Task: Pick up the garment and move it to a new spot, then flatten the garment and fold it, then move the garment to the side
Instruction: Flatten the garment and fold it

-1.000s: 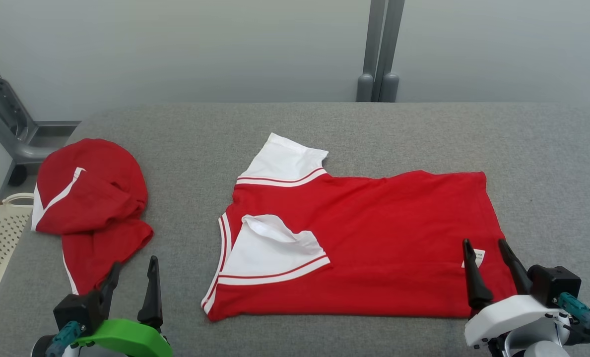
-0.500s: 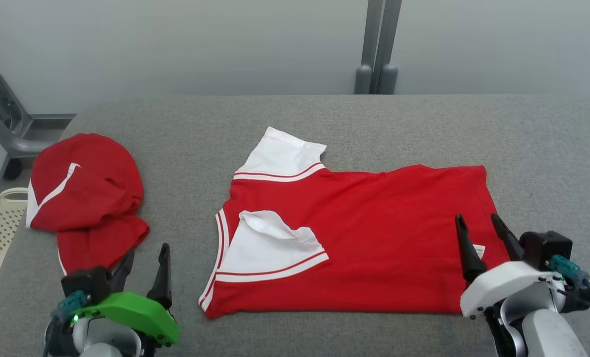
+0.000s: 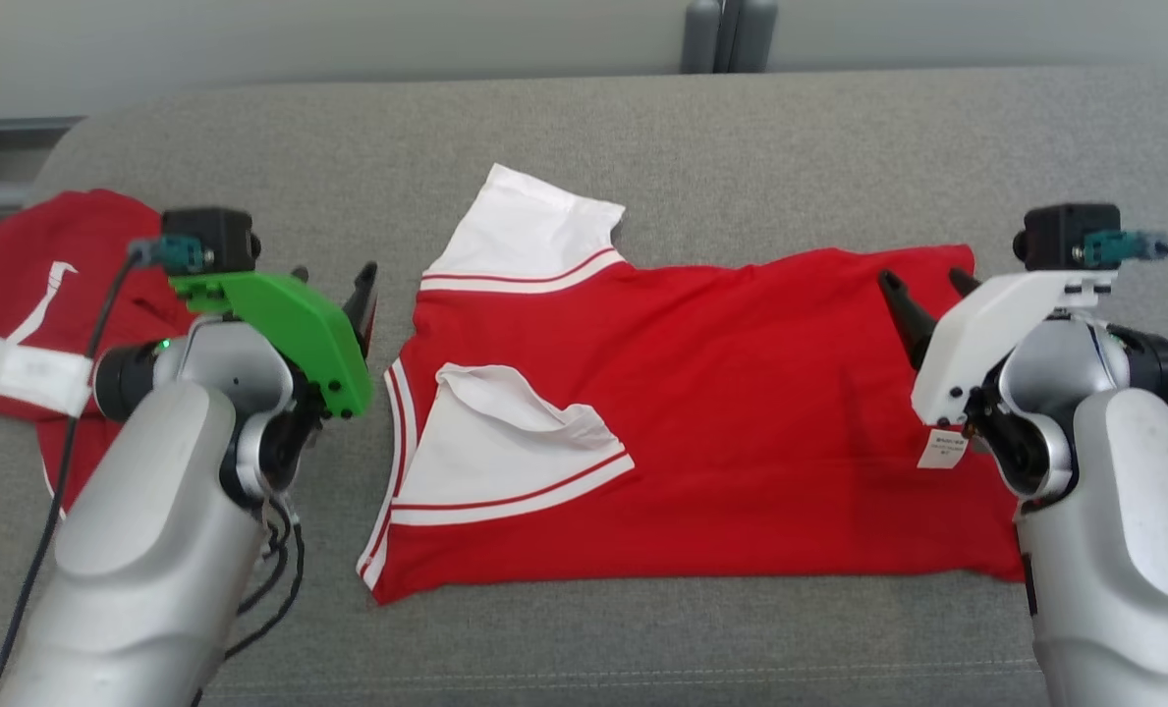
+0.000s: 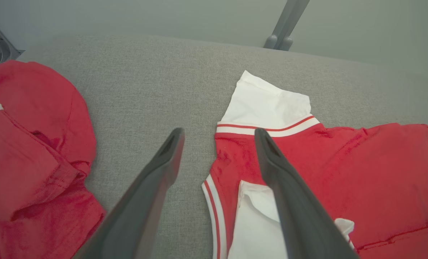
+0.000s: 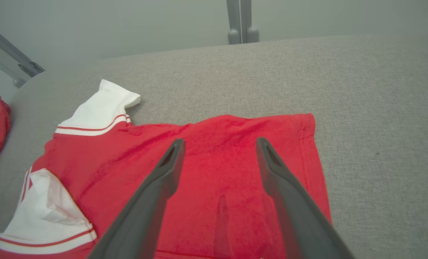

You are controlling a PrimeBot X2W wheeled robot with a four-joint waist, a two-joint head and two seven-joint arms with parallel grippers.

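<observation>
Red shirt (image 3: 721, 412) with white, striped sleeves is laid flat at frame centre on the grey table (image 3: 642, 128), one sleeve folded onto it. Two red garments are counted; the crumpled garment (image 3: 24, 255) is at left. Two grippers are counted, both spread wide and empty: the left gripper (image 3: 333, 295) at the shirt's left edge, the right gripper (image 3: 922, 295) over its right end.

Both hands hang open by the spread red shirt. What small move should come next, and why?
Probably lower both hands to the far edge of the shirt: the left hand at the far sleeve, the right hand at the far hem corner. The shirt lies flat, its near sleeve is folded in, the far sleeve sticks out, and both hands are open and empty.
</observation>
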